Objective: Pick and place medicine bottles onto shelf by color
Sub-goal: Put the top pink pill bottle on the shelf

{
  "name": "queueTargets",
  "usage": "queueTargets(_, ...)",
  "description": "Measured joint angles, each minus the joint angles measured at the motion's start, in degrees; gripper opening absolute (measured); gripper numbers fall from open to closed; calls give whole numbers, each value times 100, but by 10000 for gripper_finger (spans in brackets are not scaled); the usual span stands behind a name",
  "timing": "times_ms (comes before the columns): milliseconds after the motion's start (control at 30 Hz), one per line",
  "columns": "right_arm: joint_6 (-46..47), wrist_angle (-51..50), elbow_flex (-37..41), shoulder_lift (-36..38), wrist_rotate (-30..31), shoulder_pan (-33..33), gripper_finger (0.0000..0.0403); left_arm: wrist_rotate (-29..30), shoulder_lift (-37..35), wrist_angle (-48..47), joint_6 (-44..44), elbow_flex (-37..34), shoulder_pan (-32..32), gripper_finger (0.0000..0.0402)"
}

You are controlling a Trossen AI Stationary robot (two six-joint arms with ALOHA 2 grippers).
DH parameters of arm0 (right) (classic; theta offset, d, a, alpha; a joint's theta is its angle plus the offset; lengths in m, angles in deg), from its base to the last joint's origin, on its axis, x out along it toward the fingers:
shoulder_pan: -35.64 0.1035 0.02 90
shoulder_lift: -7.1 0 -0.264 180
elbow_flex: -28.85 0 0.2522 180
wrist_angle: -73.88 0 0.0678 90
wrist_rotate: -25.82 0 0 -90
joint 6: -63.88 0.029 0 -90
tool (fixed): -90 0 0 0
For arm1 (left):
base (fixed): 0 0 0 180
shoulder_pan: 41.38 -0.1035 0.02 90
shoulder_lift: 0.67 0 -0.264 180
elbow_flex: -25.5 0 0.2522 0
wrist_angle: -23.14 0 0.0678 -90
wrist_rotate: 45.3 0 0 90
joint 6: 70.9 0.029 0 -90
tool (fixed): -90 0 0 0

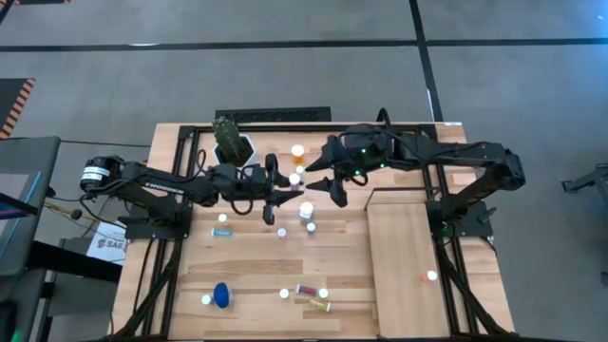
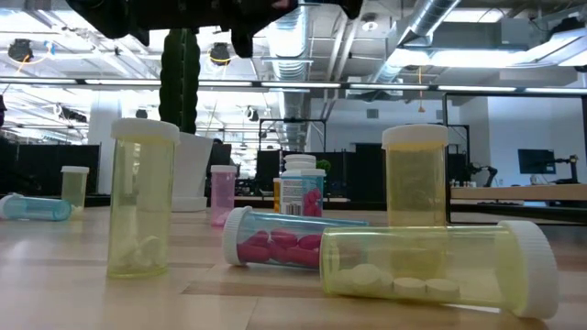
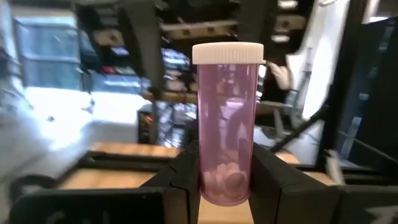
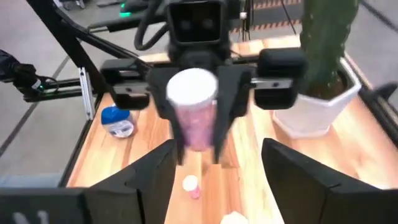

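A pink medicine bottle [image 3: 227, 118] with a white cap stands upright in the air over the table's far middle, with my left gripper [image 3: 227, 186] shut on it. The right wrist view sees the same bottle [image 4: 194, 115] head on. My right gripper [image 4: 217, 180] is open just to the bottle's right, its fingers short of the bottle and nothing between them. From above, the left gripper [image 1: 283, 195] and the right gripper [image 1: 321, 182] face each other. The shelf [image 1: 404, 256] lies on the table's right part, and an orange bottle [image 1: 429, 276] stands on it. My left gripper pinches the lower part of the bottle's body [image 3: 225, 177] between its two fingers, one on each side. The fingers come about level from the table's left. The bottle stands upright in the hold, cap up, lifted clear of the table.
A white pot with a cactus [image 1: 233, 142] stands at the far edge behind the grippers. Loose bottles lie about the tabletop: an orange one [image 1: 298, 152], a white one [image 1: 307, 211], a blue one [image 1: 220, 294], and a pink one [image 1: 309, 290] and a yellow one [image 1: 318, 304] on their sides.
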Motion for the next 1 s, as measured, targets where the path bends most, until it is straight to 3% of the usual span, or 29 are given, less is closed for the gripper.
queueTargets(333,111,-134,-9,-4,-9,277,260,-288,2,-567,-732,0,112,74)
queueTargets(1000,901,392,-19,-608,-128,697,260,-179,5,-1103,-1011,0,840,75)
